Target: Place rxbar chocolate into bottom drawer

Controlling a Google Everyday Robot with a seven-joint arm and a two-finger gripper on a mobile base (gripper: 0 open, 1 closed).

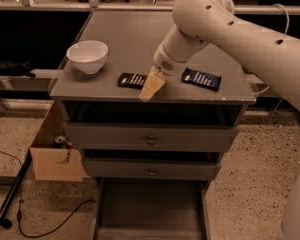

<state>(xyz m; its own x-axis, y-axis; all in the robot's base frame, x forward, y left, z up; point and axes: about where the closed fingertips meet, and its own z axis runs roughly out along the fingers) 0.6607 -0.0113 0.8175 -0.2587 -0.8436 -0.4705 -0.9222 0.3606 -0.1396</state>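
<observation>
Camera view: your claw [152,86] poised at the rxbar chocolate [131,80] on the tabletop [125,39], open or closed you cannot tell; the bottom drawer [150,206] stands open below to receive it.

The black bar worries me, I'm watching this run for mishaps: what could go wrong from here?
1. The black bar lies flat near the front edge of the cabinet top, with the gripper at its right end; a nudge might push it off rather than lift it.
2. A dark blue bar lies close by and could be taken by mistake.
3. The bottom drawer stands open well below; an early release may miss it.
</observation>
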